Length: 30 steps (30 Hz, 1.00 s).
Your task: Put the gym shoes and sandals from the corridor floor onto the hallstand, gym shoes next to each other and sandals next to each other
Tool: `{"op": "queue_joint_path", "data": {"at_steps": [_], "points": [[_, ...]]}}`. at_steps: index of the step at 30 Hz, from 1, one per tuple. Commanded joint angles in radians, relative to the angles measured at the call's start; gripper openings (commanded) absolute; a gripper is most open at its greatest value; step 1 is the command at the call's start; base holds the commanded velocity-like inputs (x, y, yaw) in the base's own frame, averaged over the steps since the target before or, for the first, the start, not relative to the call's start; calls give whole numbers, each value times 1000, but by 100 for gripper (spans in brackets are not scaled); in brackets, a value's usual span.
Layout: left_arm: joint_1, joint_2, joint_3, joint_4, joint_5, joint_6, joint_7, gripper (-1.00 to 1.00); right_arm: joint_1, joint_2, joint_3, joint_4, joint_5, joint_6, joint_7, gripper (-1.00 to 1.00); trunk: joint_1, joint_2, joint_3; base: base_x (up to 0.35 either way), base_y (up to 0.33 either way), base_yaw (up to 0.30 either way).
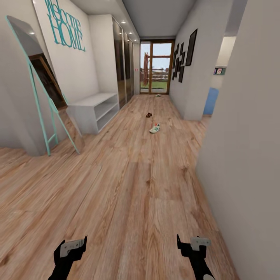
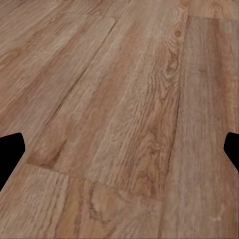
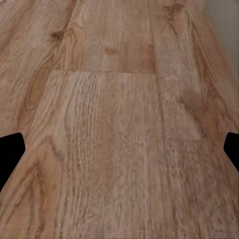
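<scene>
Corridor overview, both arms low over bare floor, nothing held.
Left gripper [image 1: 72,249] and right gripper [image 1: 191,244] sit at the near edge of the head view; wrist views show each with fingers spread wide apart over wood-grain corridor floor [image 1: 128,186], jaws empty. One gym shoe [image 1: 155,128] lies on the planks mid-corridor, toe pointing toward the camera; a second gym shoe [image 1: 158,95] is far off near the glass door [image 1: 156,68]. Dark sandal [image 1: 149,114] lies on the floor between them, too small to tell whether it is one or two. Hallstand [image 1: 95,111] stands against the left wall, its top and tiers bare, just past the teal-framed leaning mirror [image 1: 42,89].
</scene>
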Motion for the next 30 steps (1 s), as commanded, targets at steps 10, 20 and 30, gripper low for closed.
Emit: {"op": "queue_joint_path", "data": {"at_steps": [10,20,30], "points": [[0,-1,0,0,-1,0,0,100,0,0,0,0,1,0,0,100,0,0,0,323,-114,0],[-1,-1,-1,0,-1,0,0,100,0,1,0,0,1,-1,0,100,0,0,0,321,-159,0],[-1,-1,-1,0,-1,0,0,100,0,2,1,0,1,-1,0,100,0,0,0,306,-198,0]]}}
